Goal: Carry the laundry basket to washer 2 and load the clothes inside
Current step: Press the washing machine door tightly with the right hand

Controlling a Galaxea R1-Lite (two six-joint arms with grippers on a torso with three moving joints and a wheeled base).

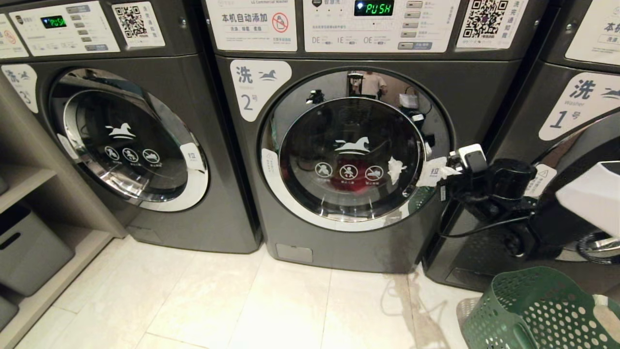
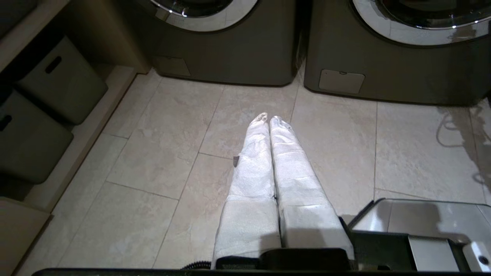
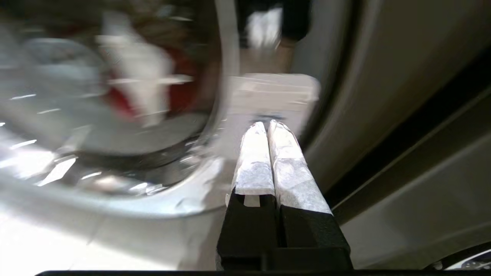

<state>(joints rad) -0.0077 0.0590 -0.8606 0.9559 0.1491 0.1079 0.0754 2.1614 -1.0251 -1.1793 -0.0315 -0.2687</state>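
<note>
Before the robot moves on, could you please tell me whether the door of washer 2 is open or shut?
Shut: the door sits flush in washer 2, red clothes visible behind its glass.

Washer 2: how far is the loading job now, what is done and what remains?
Done: the laundry basket stands on the floor near washer 2, and red and white clothes show behind its door glass. In hand: the right gripper, shut, is at the door's right edge by the white tab. The left gripper, shut, hangs over the floor. Left: I cannot tell whether the basket is empty.
</note>
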